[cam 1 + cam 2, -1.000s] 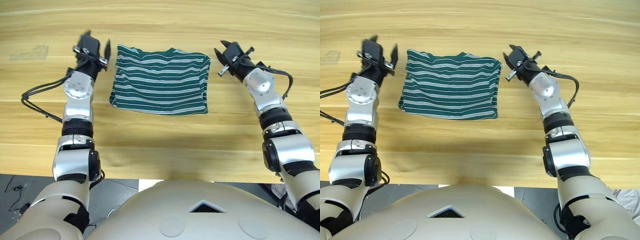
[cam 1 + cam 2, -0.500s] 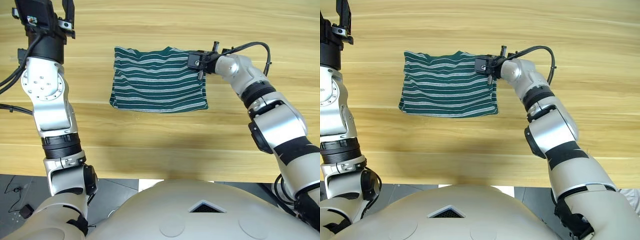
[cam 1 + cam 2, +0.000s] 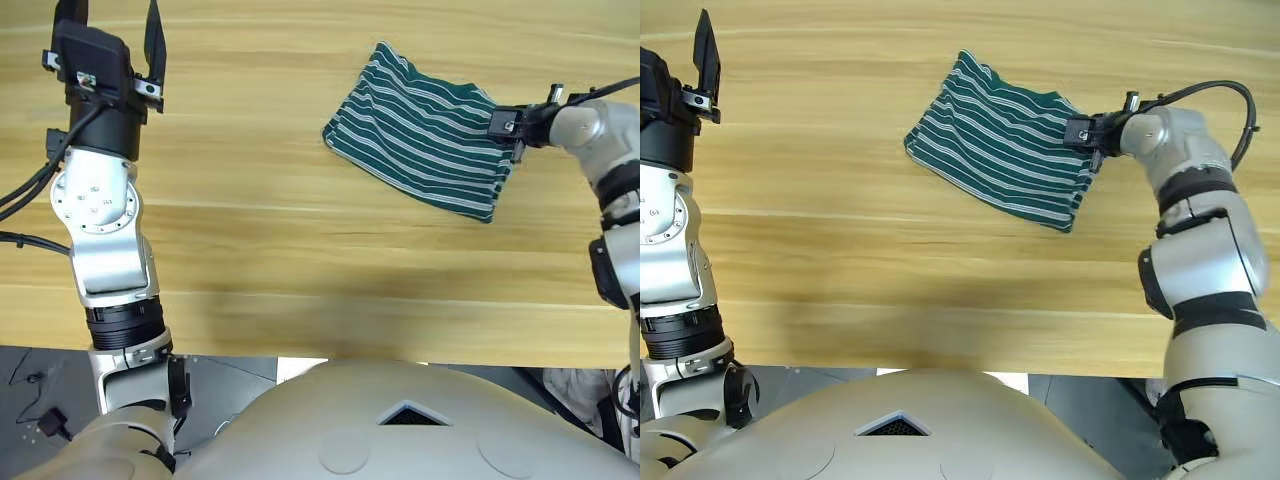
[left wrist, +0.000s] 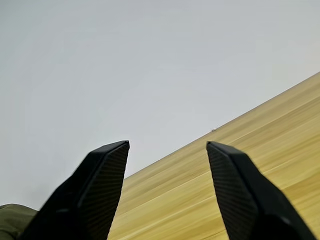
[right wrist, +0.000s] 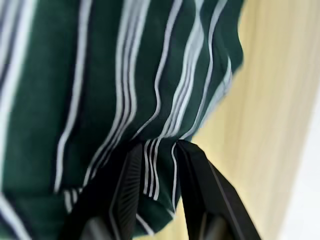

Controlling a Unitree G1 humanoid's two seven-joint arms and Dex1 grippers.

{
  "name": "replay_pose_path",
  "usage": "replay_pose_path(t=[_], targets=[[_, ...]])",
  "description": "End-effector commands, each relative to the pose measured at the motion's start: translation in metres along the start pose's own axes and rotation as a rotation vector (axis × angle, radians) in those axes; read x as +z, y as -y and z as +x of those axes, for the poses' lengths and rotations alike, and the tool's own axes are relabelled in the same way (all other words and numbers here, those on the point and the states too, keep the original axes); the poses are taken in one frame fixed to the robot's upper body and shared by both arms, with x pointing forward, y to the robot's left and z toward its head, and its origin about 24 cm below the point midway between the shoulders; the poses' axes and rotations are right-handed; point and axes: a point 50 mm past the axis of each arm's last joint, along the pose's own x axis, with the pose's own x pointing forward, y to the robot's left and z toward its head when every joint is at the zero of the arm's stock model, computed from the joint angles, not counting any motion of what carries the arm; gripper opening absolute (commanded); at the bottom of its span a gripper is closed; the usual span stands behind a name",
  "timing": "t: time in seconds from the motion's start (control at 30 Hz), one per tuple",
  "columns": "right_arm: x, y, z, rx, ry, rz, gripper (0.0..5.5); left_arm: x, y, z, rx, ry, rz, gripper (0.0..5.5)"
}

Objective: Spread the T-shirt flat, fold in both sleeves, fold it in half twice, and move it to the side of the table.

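The T-shirt [image 3: 420, 130] is a compact striped rectangle, several layers thick at its edges, so the spreading, the sleeve folds and both halvings look done (the layers cannot be counted from here). What appears to be in hand is turning it on the table.

It lies on the far right part of the table [image 3: 250, 220], turned askew to the table's grain, with one corner pointing far and left and another near and right. The right gripper [image 3: 503, 127] is at its right edge, and the right wrist view shows the fingers [image 5: 127, 185] pinched narrowly on a bunch of the striped cloth. Whether the held edge is raised off the wood or rests on it cannot be told. The rest of the shirt looks to lie on the table.

The left gripper [image 3: 110, 28] hangs at the far left, well apart from the shirt, its fingers spread wide and holding nothing.

By this reading, what comes next is to finish turning the shirt, let it go, and leave it with the fold unspoiled. The skew and some rumpling near the pinch suggest it may need squaring.
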Motion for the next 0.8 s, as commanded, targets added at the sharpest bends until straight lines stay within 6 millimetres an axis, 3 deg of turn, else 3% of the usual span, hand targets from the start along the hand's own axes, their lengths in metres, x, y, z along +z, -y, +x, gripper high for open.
replay_pose_path(t=[0.03,0.13,0.33,0.47,0.63,0.73,0.8], targets=[[0.047,-0.067,0.002,0.299,0.309,-0.142,1.29,-0.006,0.005,-0.008,-0.030,-0.043,0.020,2.86],[0.078,-0.091,-0.016,0.364,0.454,-0.148,1.29,-0.007,0.004,-0.009,-0.029,-0.043,0.013,2.86],[0.133,-0.110,-0.052,0.366,0.707,-0.097,1.29,0.003,0.009,-0.004,-0.037,0.004,0.000,2.86],[0.136,-0.131,-0.048,0.357,0.697,-0.054,1.29,0.006,0.021,-0.003,-0.068,0.019,0.000,2.86],[0.129,-0.128,-0.039,0.261,0.647,-0.003,1.29,0.002,0.023,-0.008,-0.082,0.001,-0.004,2.86],[0.130,-0.113,-0.050,0.177,0.753,0.118,1.29,-0.001,0.021,-0.013,-0.105,-0.007,0.022,2.86],[0.128,-0.087,-0.070,0.018,0.957,0.357,1.29,-0.003,0.016,-0.023,-0.166,0.003,0.106,2.86]])
